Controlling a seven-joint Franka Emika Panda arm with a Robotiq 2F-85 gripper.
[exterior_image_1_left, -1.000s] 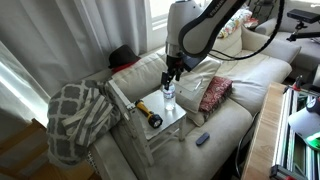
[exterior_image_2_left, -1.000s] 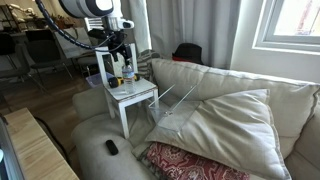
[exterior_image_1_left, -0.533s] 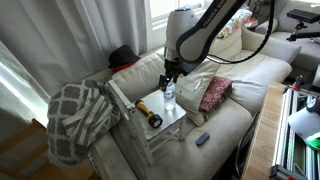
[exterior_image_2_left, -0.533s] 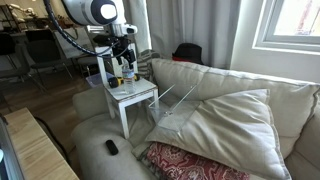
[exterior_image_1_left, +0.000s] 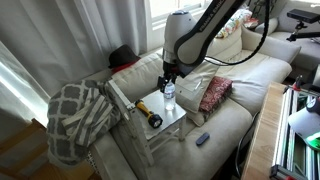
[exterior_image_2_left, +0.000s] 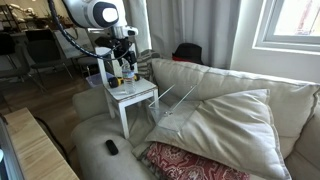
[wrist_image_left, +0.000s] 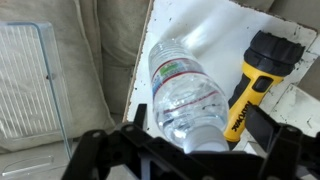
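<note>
The gripper (exterior_image_1_left: 168, 73), centre frame in an exterior view, has edged slightly left, jaws wide apart and empty, likely lining up over the water bottle (exterior_image_1_left: 169, 96)

The bottle (wrist_image_left: 185, 100) is clear, glossy plastic with ribbed walls. The flashlight (wrist_image_left: 252, 80) has a smooth yellow plastic body and matt black parts. The chair seat is white-painted, speckled and scuffed. The couch (wrist_image_left: 100, 50) is matt beige cloth; the blanket (exterior_image_1_left: 78, 115) looks coarsely woven.

arm (exterior_image_1_left: 198, 32) arched fwd & down, gripper (exterior_image_1_left: 168, 73) pointing straight down w/ jaws wide apart.
</note>
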